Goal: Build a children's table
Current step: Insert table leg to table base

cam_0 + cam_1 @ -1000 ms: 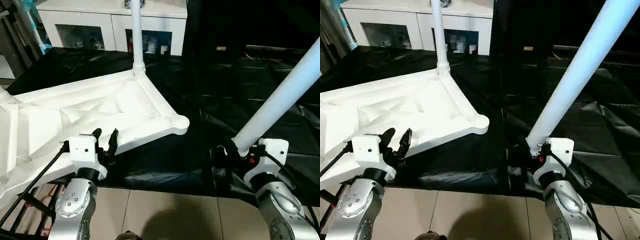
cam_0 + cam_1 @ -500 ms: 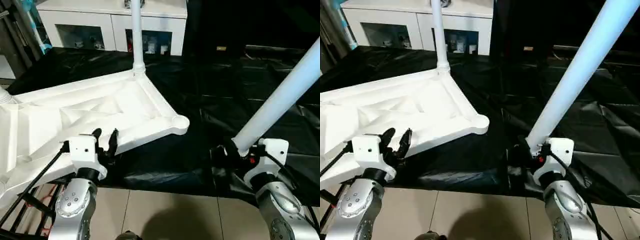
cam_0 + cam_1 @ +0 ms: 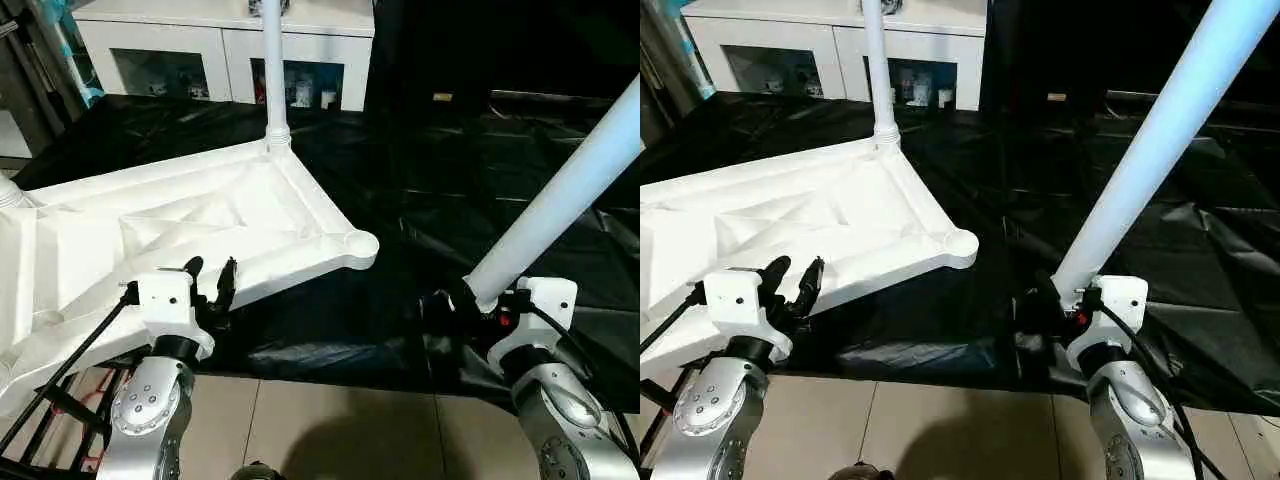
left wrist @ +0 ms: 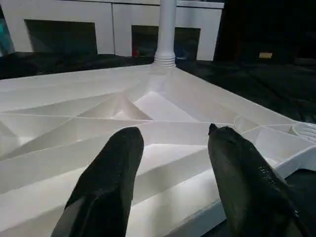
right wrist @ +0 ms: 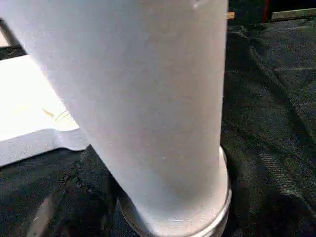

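The children's table top lies upside down on the left, its ribbed underside up. One white leg stands upright in the far corner socket. The near right corner socket is empty. My left gripper hovers open at the top's near rim, and in the left wrist view its black fingers are spread over the ribs. My right gripper is shut on the thick end of another long white leg, which slants up to the right. The right wrist view shows that leg's collar end between the fingers.
A white glass-door cabinet stands along the back. A black sheet covers the floor under and right of the top, with tan tiles nearest me. Thin black rods cross at the lower left.
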Robot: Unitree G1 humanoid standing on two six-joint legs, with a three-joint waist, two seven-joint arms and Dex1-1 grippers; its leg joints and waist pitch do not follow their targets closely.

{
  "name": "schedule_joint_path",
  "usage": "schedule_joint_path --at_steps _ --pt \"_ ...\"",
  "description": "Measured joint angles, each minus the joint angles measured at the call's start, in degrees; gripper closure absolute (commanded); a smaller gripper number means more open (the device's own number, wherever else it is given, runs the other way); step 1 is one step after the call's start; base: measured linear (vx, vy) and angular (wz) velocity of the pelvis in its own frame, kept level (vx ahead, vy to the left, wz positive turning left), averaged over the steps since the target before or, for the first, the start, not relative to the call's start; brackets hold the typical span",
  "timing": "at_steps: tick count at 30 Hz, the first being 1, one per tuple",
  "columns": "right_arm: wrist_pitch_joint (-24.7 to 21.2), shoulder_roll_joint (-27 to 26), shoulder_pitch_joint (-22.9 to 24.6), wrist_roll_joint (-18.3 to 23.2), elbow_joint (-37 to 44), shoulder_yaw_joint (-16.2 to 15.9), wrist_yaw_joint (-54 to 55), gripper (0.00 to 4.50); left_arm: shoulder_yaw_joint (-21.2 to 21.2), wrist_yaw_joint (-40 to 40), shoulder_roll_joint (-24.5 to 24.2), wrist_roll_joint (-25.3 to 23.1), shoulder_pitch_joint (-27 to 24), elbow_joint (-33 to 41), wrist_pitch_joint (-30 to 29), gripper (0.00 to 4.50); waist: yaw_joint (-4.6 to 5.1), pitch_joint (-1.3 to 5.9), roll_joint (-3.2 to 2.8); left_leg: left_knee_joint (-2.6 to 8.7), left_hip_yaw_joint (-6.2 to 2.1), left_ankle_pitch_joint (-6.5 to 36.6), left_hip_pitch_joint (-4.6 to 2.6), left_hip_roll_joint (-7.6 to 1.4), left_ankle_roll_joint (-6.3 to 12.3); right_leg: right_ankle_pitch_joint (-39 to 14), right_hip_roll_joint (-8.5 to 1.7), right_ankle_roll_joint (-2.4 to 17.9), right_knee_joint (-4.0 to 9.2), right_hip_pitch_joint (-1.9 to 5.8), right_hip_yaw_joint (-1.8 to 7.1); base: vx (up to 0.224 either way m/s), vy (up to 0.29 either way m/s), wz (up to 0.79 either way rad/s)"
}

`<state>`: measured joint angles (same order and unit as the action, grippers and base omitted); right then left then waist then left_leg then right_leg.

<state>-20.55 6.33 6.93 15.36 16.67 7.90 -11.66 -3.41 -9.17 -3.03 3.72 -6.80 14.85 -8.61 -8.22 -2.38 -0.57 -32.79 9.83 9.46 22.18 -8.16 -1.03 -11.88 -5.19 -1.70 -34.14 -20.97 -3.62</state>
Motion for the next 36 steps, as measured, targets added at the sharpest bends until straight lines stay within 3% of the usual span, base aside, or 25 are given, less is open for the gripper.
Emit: schedule_joint_path --at_steps 36 --pt "0.0 0.0 0.0 0.0 0.0 0.0 0.0 1.87 0.0 0.0 0.0 0.0 0.0 0.0 0.0 2.00 0.00 0.00 0.00 0.00 0.00 0.0 0.00 0.00 0.00 0.0 0.00 0.0 0.00 0.00 0.00 0.000 0.000 0.00"
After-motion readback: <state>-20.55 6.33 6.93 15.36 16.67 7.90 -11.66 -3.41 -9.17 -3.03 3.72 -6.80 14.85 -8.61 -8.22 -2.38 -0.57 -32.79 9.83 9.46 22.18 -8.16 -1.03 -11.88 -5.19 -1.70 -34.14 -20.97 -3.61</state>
